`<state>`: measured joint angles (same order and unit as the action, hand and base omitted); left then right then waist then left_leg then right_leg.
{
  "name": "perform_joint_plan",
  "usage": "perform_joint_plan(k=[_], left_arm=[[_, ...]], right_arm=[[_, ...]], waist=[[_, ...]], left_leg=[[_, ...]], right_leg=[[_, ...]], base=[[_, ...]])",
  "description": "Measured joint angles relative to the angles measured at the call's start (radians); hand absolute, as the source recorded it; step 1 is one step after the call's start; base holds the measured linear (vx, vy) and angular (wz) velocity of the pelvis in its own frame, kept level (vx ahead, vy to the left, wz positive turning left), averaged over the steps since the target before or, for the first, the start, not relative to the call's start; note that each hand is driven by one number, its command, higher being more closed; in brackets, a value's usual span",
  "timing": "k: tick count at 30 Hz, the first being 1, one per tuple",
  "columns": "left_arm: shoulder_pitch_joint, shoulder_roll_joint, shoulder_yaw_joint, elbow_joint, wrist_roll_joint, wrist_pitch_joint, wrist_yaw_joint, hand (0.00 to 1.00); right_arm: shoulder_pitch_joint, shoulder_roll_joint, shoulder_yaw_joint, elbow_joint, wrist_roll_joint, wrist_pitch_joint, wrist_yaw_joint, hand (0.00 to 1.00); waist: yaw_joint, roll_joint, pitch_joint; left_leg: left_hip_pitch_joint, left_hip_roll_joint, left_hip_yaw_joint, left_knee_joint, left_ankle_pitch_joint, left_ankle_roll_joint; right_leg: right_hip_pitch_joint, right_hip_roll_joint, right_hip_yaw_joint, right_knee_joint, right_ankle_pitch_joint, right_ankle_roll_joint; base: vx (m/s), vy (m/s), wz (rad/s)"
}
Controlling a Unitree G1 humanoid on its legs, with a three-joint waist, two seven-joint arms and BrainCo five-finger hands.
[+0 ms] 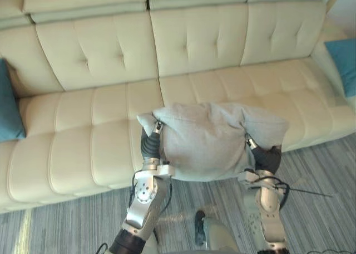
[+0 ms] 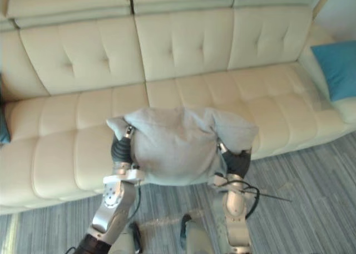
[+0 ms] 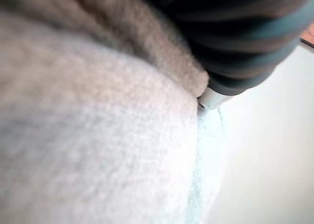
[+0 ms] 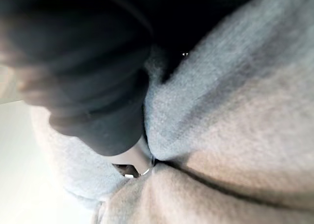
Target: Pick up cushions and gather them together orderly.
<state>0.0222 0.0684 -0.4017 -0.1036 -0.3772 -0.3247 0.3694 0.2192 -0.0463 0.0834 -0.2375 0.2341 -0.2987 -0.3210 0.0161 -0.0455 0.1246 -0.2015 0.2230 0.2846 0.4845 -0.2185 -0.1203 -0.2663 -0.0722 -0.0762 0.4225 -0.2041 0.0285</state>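
Observation:
A grey cushion (image 1: 208,140) is held up between both hands, over the front edge of the cream sofa (image 1: 83,137). My left hand (image 1: 150,145) presses into its left side, where the fabric bunches over the dark cover. On the cushion's right side is my right hand (image 1: 267,158), sunk into the fabric. In the left wrist view the grey cushion (image 3: 98,150) lies against the hand's ribbed cover (image 3: 235,37). The right wrist view has the cushion (image 4: 235,111) folded round that hand's cover (image 4: 83,76).
A blue cushion (image 1: 10,106) leans at the sofa's far left end. Another blue cushion (image 1: 344,62) sits at the far right end. Striped grey carpet (image 1: 317,176) runs in front of the sofa.

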Motion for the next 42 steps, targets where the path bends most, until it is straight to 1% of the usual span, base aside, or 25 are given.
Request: perform_joint_plan(k=[1,3,4,6,8,9,11,12,13,15,16,17,18,19,20,21,23,24,27,28,29,31,33,37,42], left_arm=[[0.005,0.002,-0.002,-0.003,0.0,0.0,-0.003,1.0],[0.018,0.004,-0.012,-0.003,0.0,0.001,-0.003,1.0],[0.031,0.005,-0.02,-0.003,0.0,0.001,-0.004,1.0],[0.042,0.006,-0.027,-0.003,0.0,0.003,-0.004,1.0],[0.048,0.006,-0.032,-0.004,0.0,0.007,-0.005,1.0],[0.052,0.005,-0.037,-0.004,0.0,0.007,-0.005,1.0],[0.056,0.006,-0.056,-0.004,0.0,0.013,-0.006,1.0],[0.058,0.007,-0.058,-0.004,0.0,0.014,-0.006,1.0],[0.065,0.007,-0.06,-0.004,0.0,0.014,-0.006,1.0],[0.076,0.008,-0.062,-0.004,0.0,0.014,-0.006,1.0],[0.089,0.029,-0.061,-0.003,0.0,0.017,-0.006,1.0],[0.108,0.045,-0.064,-0.003,0.0,0.023,-0.006,1.0],[0.111,0.046,-0.064,-0.003,0.0,0.027,-0.006,1.0],[0.11,0.047,-0.064,-0.003,0.0,0.027,-0.006,1.0],[0.109,0.049,-0.064,-0.003,0.0,0.028,-0.006,1.0],[0.109,0.049,-0.064,-0.002,0.0,0.034,-0.006,1.0],[0.106,0.05,-0.064,-0.001,0.0,0.04,-0.006,1.0],[0.098,0.05,-0.064,-0.001,0.0,0.039,-0.006,1.0],[0.048,0.05,-0.063,-0.001,0.001,0.039,-0.006,1.0],[0.04,0.05,-0.056,-0.001,0.001,0.037,-0.006,1.0],[0.034,0.041,-0.052,0.011,0.002,0.034,-0.006,1.0],[0.034,0.026,-0.047,0.036,0.002,0.042,-0.006,1.0],[0.034,0.022,-0.047,0.039,0.017,0.055,-0.006,1.0],[0.034,0.012,-0.046,0.039,0.023,0.055,-0.006,1.0],[0.026,0.01,-0.031,0.04,0.063,0.068,-0.006,1.0]], right_arm=[[0.008,0.002,0.0,-0.004,0.0,0.0,0.0,1.0],[0.035,0.002,0.001,-0.015,-0.001,0.0,0.0,1.0],[0.053,0.0,0.001,-0.021,-0.002,0.0,0.0,1.0],[0.064,-0.002,0.001,-0.025,-0.002,0.0,0.0,1.0],[0.064,-0.005,0.001,-0.036,-0.002,0.0,0.0,1.0],[0.063,-0.008,0.001,-0.041,-0.002,0.0,0.0,1.0],[0.057,-0.012,0.001,-0.062,-0.002,-0.001,-0.006,1.0],[0.046,-0.013,0.001,-0.061,-0.002,-0.002,-0.007,1.0],[0.015,-0.017,0.001,-0.053,-0.005,-0.002,-0.01,1.0],[-0.007,-0.03,0.001,-0.038,-0.039,-0.001,-0.012,1.0],[-0.014,-0.031,0.008,-0.008,-0.042,0.005,-0.011,1.0],[-0.003,-0.029,0.014,-0.003,-0.047,0.023,-0.011,1.0],[-0.004,-0.036,0.018,-0.002,-0.058,0.026,-0.011,1.0],[-0.011,-0.035,0.018,0.003,-0.079,0.027,-0.011,1.0],[-0.021,-0.034,0.018,0.012,-0.085,0.027,-0.011,1.0],[-0.033,-0.028,0.016,0.037,-0.095,0.03,-0.011,1.0],[-0.041,-0.029,0.015,0.082,-0.115,0.036,-0.011,1.0],[-0.044,-0.033,0.015,0.091,-0.115,0.036,-0.011,1.0],[-0.061,-0.036,-0.003,0.101,-0.116,0.045,-0.011,1.0],[-0.066,-0.035,-0.003,0.103,-0.116,0.045,-0.011,1.0],[-0.07,-0.034,-0.003,0.11,-0.117,0.044,-0.011,1.0],[-0.095,-0.05,-0.004,0.153,-0.117,0.053,-0.011,1.0],[-0.093,-0.061,-0.004,0.176,-0.115,0.06,-0.011,1.0],[-0.096,-0.064,-0.013,0.176,-0.103,0.062,-0.002,1.0],[-0.112,-0.052,-0.032,0.207,-0.056,0.062,0.031,1.0]], waist=[[0.001,0.0,0.0],[0.012,0.006,0.003],[0.019,0.012,-0.002],[0.025,0.02,-0.02],[0.028,0.026,-0.032],[0.028,0.029,-0.034],[0.029,0.045,-0.049],[0.033,0.048,-0.052],[0.04,0.048,-0.058],[0.058,0.063,-0.078],[0.08,0.026,-0.087],[0.082,-0.003,-0.107],[0.082,-0.012,-0.11],[0.082,-0.019,-0.113],[0.076,-0.02,-0.112],[0.065,-0.018,-0.111],[0.057,-0.015,-0.113],[0.055,-0.014,-0.113],[0.042,-0.03,-0.124],[0.04,-0.039,-0.13],[0.04,-0.041,-0.138],[0.058,0.0,-0.154],[0.052,0.023,-0.167],[0.049,0.018,-0.183],[0.048,0.01,-0.189]], left_leg=[[-0.021,0.01,-0.022,0.072,0.006,0.01],[-0.082,0.031,-0.085,0.258,0.048,0.073],[-0.116,0.036,-0.122,0.355,0.092,0.104],[-0.151,0.039,-0.158,0.434,0.165,0.101],[-0.2,0.046,-0.16,0.477,0.234,0.071],[-0.206,0.044,-0.16,0.473,0.199,0.062],[-0.214,0.001,-0.152,0.364,0.059,0.044],[-0.214,-0.018,-0.142,0.299,0.031,0.037],[-0.208,-0.052,-0.127,0.147,0.026,0.031],[-0.158,-0.079,-0.12,-0.035,0.058,0.082],[-0.112,-0.095,-0.082,-0.052,0.072,0.092],[-0.078,-0.112,-0.048,-0.063,0.053,0.098],[-0.058,-0.119,-0.033,-0.06,0.035,0.104],[-0.034,-0.126,-0.014,-0.06,0.015,0.11],[-0.013,-0.13,-0.01,-0.06,0.004,0.115],[0.029,-0.137,-0.012,-0.066,-0.011,0.124],[0.103,-0.138,-0.026,-0.109,-0.013,0.126],[0.118,-0.138,-0.036,-0.126,-0.013,0.126],[0.11,-0.135,-0.084,-0.129,-0.012,0.124],[0.101,-0.138,-0.1,-0.121,-0.017,0.102],[0.1,-0.143,-0.128,-0.119,-0.04,0.06],[0.101,-0.104,-0.133,-0.134,-0.032,0.038],[0.132,-0.074,-0.157,-0.194,-0.01,0.013],[0.157,-0.075,-0.176,-0.275,0.025,0.006],[0.145,-0.111,-0.222,-0.32,0.068,0.029]], right_leg=[[0.019,0.006,0.0,-0.004,-0.007,-0.003],[0.053,0.015,-0.001,0.009,-0.036,-0.013],[0.07,0.021,0.005,0.029,-0.061,-0.025],[0.084,0.024,0.011,0.038,-0.09,-0.03],[0.107,0.025,0.021,0.013,-0.084,-0.053],[0.112,0.025,0.022,0.004,-0.083,-0.055],[0.127,0.019,0.025,-0.029,-0.081,-0.059],[0.135,0.017,0.028,-0.043,-0.08,-0.058],[0.149,0.014,0.031,-0.066,-0.077,-0.052],[0.166,0.026,0.052,-0.071,-0.092,-0.034],[0.178,0.01,0.1,-0.048,-0.121,-0.017],[0.175,-0.008,0.113,0.008,-0.111,0.006],[0.146,-0.022,0.111,0.09,-0.105,0.024],[0.082,-0.047,0.096,0.234,-0.076,0.109],[0.035,-0.073,0.074,0.346,-0.042,0.163],[-0.013,-0.111,0.025,0.478,-0.019,0.161],[-0.026,-0.138,-0.028,0.526,-0.053,0.118],[-0.031,-0.14,-0.037,0.499,-0.065,0.106],[-0.04,-0.129,0.002,0.241,-0.073,0.07],[-0.017,-0.114,0.049,0.083,0.025,0.041],[0.005,-0.11,0.066,0.009,0.061,0.076],[0.05,-0.076,0.042,-0.077,0.067,0.064],[0.103,-0.041,0.0,-0.148,0.087,0.045],[0.13,-0.034,-0.026,-0.187,0.093,0.037],[0.168,-0.056,-0.06,-0.283,0.142,0.051]], base=[[0.05,-0.02,-0.1],[0.01,-0.029,-0.11],[0.01,-0.02,-0.18],[0.04,-0.022,-0.11],[0.11,-0.018,0.06],[0.14,0.002,0.13],[0.15,0.047,0.11],[0.17,0.103,-0.07],[0.19,0.138,-0.25],[0.27,0.195,-0.62],[0.32,0.187,-0.86],[0.35,0.164,-0.71],[0.29,0.11,-0.44],[0.32,0.154,-0.28],[0.37,0.175,-0.16],[0.3,0.123,0.03],[0.29,0.053,0.18],[0.26,-0.004,0.43],[0.22,-0.146,0.52],[0.17,-0.221,0.5],[0.18,-0.223,0.3],[0.16,-0.195,0.05],[0.13,-0.174,0.22],[0.05,-0.065,0.2],[0.0,0.039,0.3]])
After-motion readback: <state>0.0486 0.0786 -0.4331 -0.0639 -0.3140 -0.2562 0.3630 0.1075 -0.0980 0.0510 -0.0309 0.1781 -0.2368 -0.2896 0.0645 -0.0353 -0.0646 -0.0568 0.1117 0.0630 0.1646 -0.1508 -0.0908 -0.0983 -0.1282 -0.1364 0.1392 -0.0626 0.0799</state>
